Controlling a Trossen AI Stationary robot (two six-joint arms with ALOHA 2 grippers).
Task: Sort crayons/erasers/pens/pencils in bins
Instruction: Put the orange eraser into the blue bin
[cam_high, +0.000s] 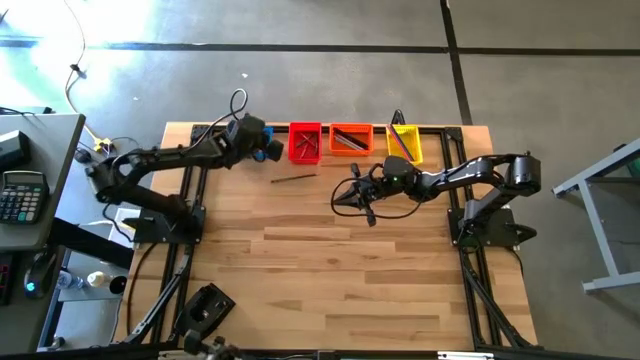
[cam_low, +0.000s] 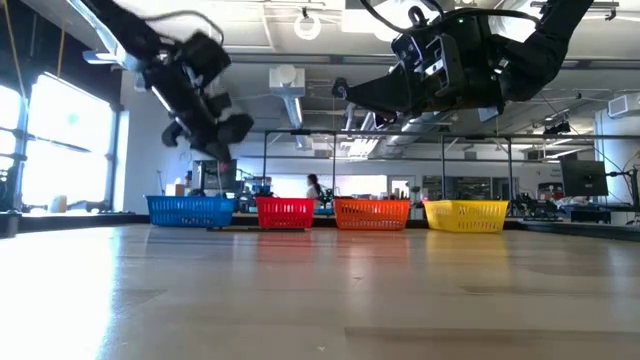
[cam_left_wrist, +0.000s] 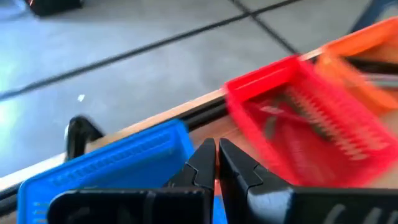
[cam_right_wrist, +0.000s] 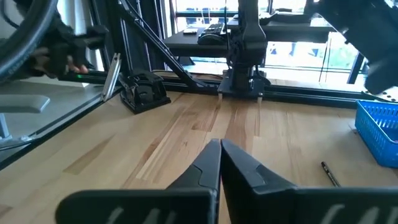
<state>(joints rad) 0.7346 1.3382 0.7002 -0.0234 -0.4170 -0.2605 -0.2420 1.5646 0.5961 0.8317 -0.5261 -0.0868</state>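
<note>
Four bins stand in a row at the table's far edge: blue (cam_low: 190, 211), red (cam_high: 305, 142), orange (cam_high: 350, 139) and yellow (cam_high: 405, 143). Thin sticks lie in the red, orange and yellow bins. A dark thin stick (cam_high: 293, 179) lies flat on the table in front of the red bin; it also shows in the right wrist view (cam_right_wrist: 329, 173). My left gripper (cam_left_wrist: 216, 155) is shut on a thin reddish stick, above the blue bin (cam_left_wrist: 118, 163). My right gripper (cam_right_wrist: 219, 152) is shut and empty, in the air over the table near the orange bin, pointing toward the table's left. No erasers show.
The table's frame rail runs just behind the bins. A dark clamp-like object (cam_high: 205, 305) lies at the near left of the table. Bare wood lies between the bins and the near edge. A desk with a calculator (cam_high: 22, 195) stands off the table's left.
</note>
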